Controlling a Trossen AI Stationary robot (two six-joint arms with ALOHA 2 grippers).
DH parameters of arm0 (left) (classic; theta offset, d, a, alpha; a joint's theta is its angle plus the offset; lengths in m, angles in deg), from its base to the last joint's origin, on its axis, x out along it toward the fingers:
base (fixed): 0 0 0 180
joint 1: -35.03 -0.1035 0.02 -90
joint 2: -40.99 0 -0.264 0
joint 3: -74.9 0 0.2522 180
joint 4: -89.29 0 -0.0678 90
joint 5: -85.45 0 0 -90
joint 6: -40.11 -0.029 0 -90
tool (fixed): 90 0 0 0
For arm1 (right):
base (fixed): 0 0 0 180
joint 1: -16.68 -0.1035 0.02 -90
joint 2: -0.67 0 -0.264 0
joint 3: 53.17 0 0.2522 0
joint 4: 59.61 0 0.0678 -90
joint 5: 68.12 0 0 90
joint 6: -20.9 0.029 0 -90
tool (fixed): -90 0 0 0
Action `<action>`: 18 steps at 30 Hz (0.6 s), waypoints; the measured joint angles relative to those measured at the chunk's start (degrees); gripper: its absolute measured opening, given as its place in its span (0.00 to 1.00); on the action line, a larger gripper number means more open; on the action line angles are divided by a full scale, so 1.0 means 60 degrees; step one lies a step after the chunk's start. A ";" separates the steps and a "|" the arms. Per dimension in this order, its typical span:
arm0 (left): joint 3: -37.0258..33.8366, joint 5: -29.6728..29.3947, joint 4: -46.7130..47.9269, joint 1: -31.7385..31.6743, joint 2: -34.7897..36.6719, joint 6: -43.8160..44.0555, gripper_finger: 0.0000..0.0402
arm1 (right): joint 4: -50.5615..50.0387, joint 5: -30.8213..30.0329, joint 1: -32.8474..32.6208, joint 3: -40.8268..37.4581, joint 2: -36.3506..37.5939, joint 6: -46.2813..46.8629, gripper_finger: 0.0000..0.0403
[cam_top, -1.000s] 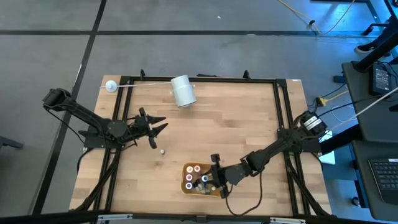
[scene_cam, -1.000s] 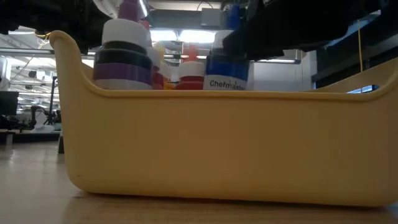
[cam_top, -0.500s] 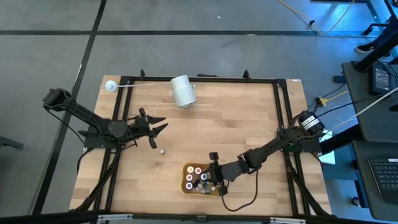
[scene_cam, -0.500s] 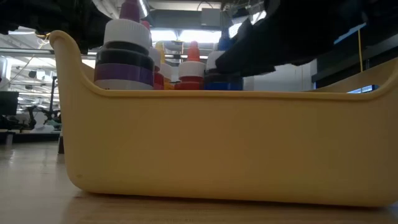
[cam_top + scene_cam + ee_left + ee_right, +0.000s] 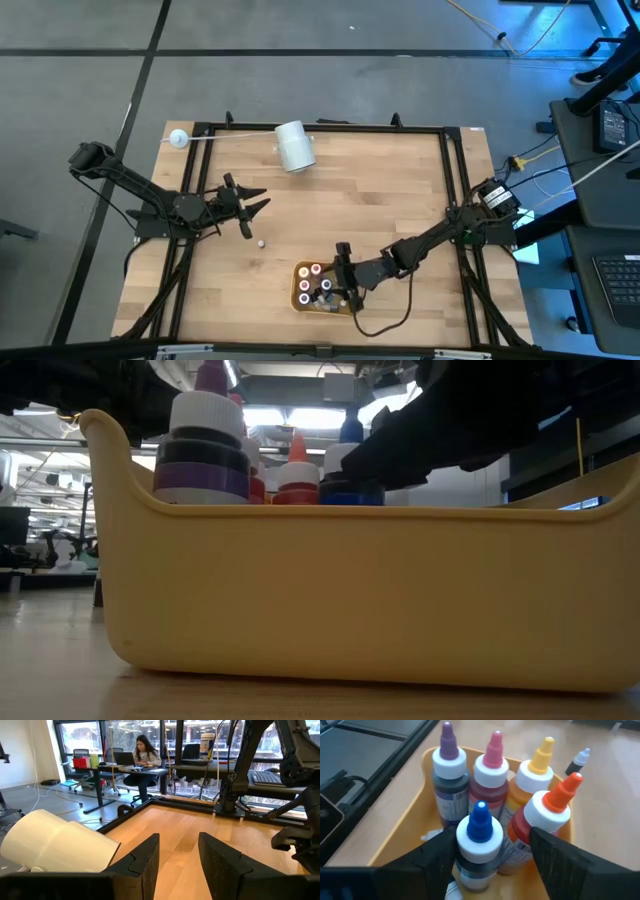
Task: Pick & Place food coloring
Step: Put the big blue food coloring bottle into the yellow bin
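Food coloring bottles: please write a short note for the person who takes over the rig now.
Right claw: open, fingers either side of the blue-capped bottle standing in the yellow tray.
Left claw: open, holds nothing, waiting over the table's left side.
Done: purple, pink, yellow, orange and blue bottles stand in the tray.
Left: one small bottle stands on the table outside the tray.

Five food coloring bottles (image 5: 492, 795) stand upright, clustered at lower centre of the high view. Their caps are purple, pink, yellow, orange and blue. A sixth small bottle (image 5: 577, 762) stands apart, upper right in the right wrist view.
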 joint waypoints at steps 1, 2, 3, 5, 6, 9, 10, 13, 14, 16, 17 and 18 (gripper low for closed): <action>0.0000 0.0003 0.0000 -0.0003 0.0000 0.0000 0.33 | -0.0006 -0.0018 0.0003 -0.0002 0.0000 -0.0003 0.62; 0.0000 0.0006 0.0000 -0.0001 0.0000 0.0000 0.33 | -0.0009 -0.0024 0.0006 -0.0002 0.0000 -0.0008 0.62; 0.0000 0.0007 0.0000 -0.0003 0.0000 0.0000 0.33 | -0.0010 -0.0024 0.0005 -0.0002 0.0000 -0.0019 0.61; 0.0000 0.0010 0.0000 -0.0001 0.0000 0.0003 0.33 | -0.0020 -0.0020 0.0002 -0.0002 0.0000 -0.0040 0.60; 0.0000 0.0010 0.0000 -0.0002 0.0000 0.0003 0.33 | -0.0024 -0.0020 0.0002 -0.0002 0.0000 -0.0007 0.59; 0.0000 0.0011 0.0000 -0.0003 0.0000 0.0003 0.33 | -0.0027 -0.0017 -0.0002 0.0002 0.0000 0.0005 0.56; 0.0000 0.0011 0.0000 0.0000 0.0000 0.0003 0.33 | -0.0032 -0.0017 -0.0025 0.0002 0.0000 0.0005 0.55; 0.0000 0.0011 0.0006 0.0000 0.0000 0.0003 0.32 | -0.0140 -0.0017 -0.0078 0.0002 0.0080 0.0017 0.52; 0.0000 0.0011 0.0030 -0.0001 0.0000 0.0004 0.32 | -0.0144 -0.0020 -0.0122 -0.0002 0.0102 0.0042 0.52; 0.0000 0.0011 0.0040 -0.0002 0.0000 0.0003 0.32 | -0.0306 -0.0024 -0.0186 -0.0013 0.0240 0.0038 0.50; 0.0000 0.0012 0.0061 -0.0001 0.0000 0.0003 0.32 | -0.0315 -0.0024 -0.0214 -0.0013 0.0254 0.0021 0.49; 0.0000 0.0014 0.0107 -0.0002 0.0000 0.0006 0.32 | -0.0365 -0.0024 -0.0247 -0.0019 0.0273 0.0020 0.48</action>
